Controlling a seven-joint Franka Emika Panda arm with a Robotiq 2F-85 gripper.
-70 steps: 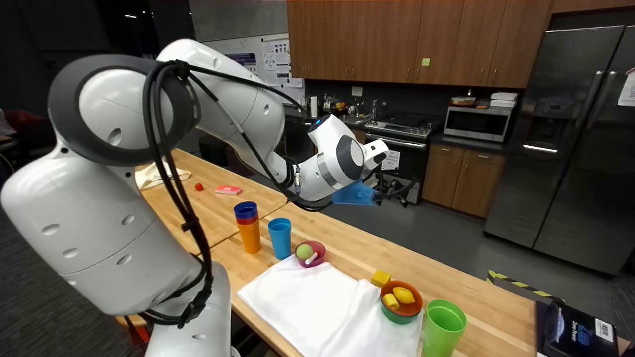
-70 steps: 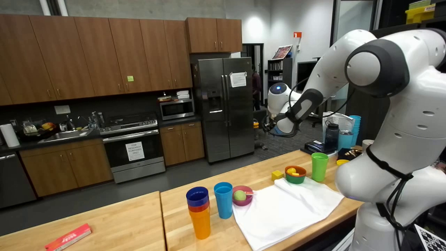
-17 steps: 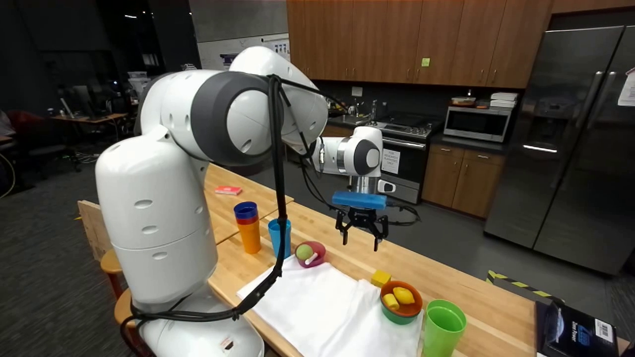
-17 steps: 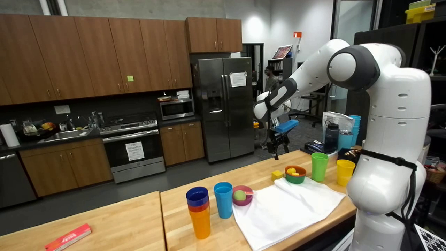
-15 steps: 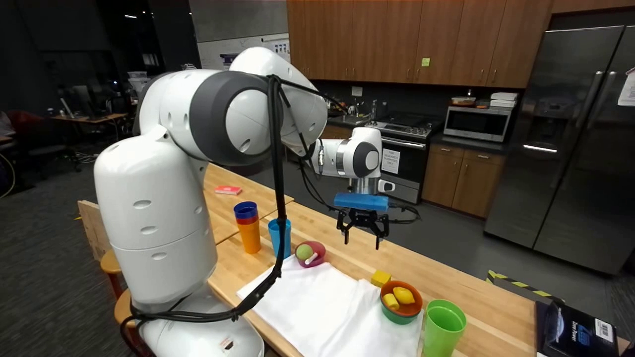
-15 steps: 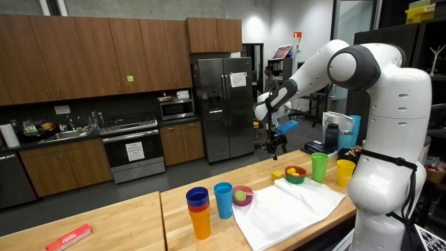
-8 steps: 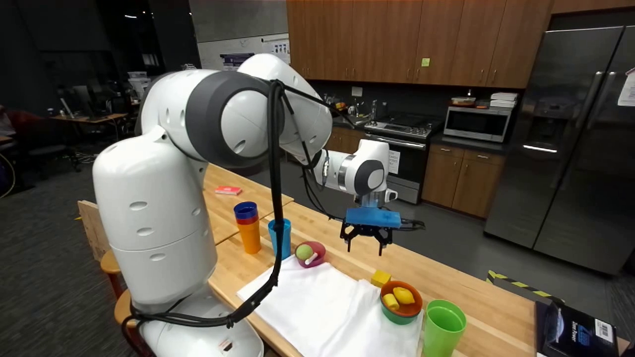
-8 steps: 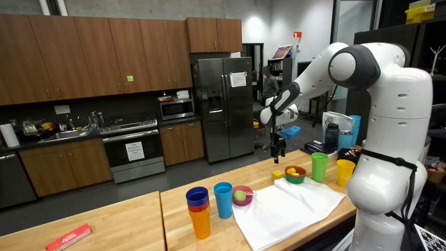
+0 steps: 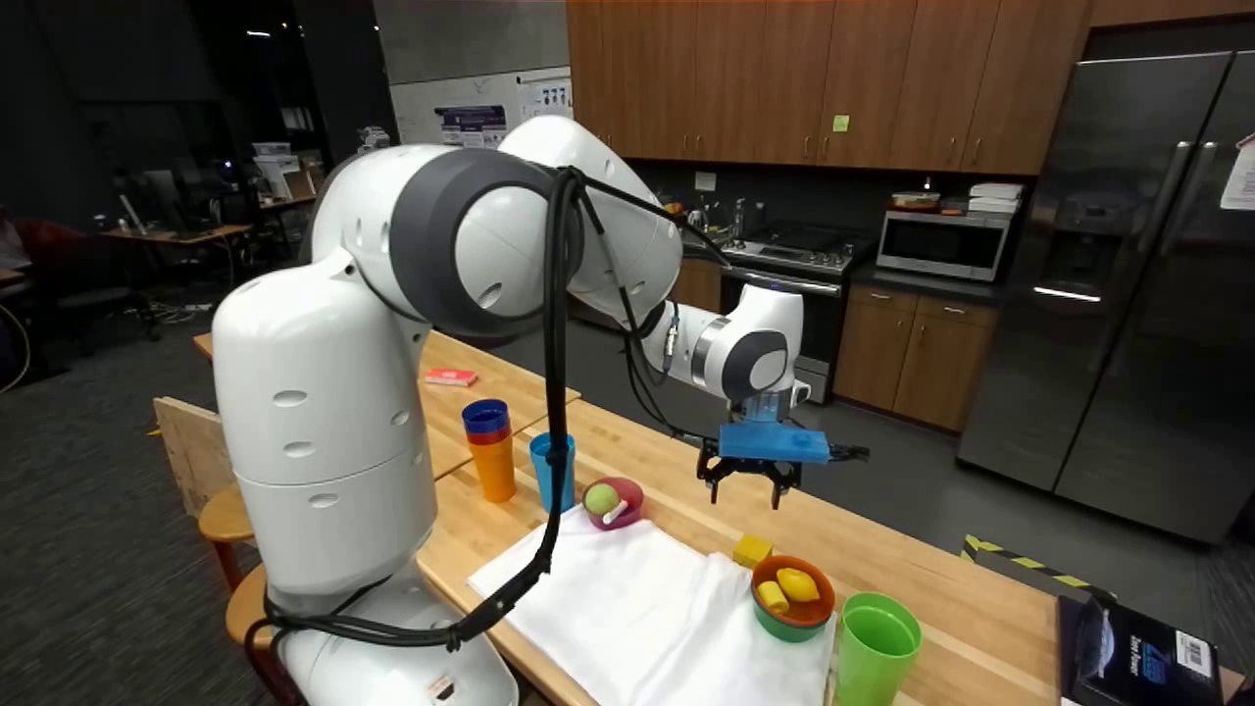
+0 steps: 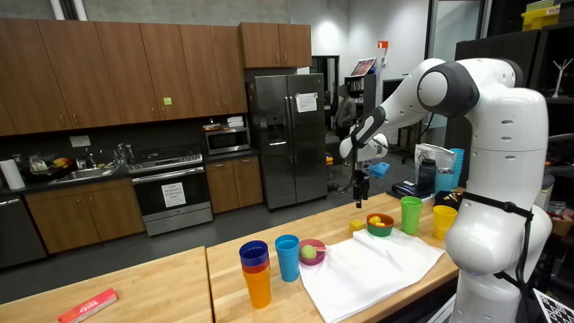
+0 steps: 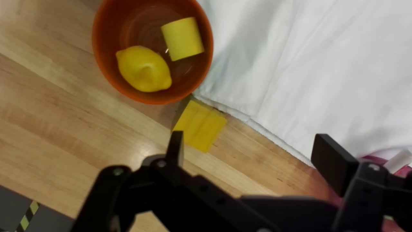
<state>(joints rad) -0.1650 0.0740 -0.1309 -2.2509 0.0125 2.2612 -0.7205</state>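
From where I stand, the black pincer (image 9: 745,498) hangs above the surface (image 9: 966,628), a smooth wood of pale and honey-brown strips, its two blunt, flat-sided fingers spread wide apart. Below it, and nearest to it, a yellow block (image 11: 201,126) lies on bare wood, squarish and crisp-edged, with faint streaks across its top. It sits just beside a round bowl (image 9: 789,632) and the edge of a white cloth (image 10: 367,269); I can't tell whether block and bowl touch. The bowl is glossy orange inside, green on its lower outside, and holds a plump lemon (image 11: 145,69) and a short yellow cylinder (image 11: 183,39) lying on its side. The cloth looks soft, with shallow creases. At its far end a magenta bowl (image 10: 316,259) cradles a green ball (image 10: 308,251) and a slim pale stick (image 9: 615,511). Next to that stand a blue tumbler (image 10: 288,262) and a nested stack of tumblers (image 10: 258,289), orange under red under navy. A lime-green tumbler (image 9: 876,652) stands upright past the orange-lined bowl, with a yellow tumbler (image 10: 444,223) near it.
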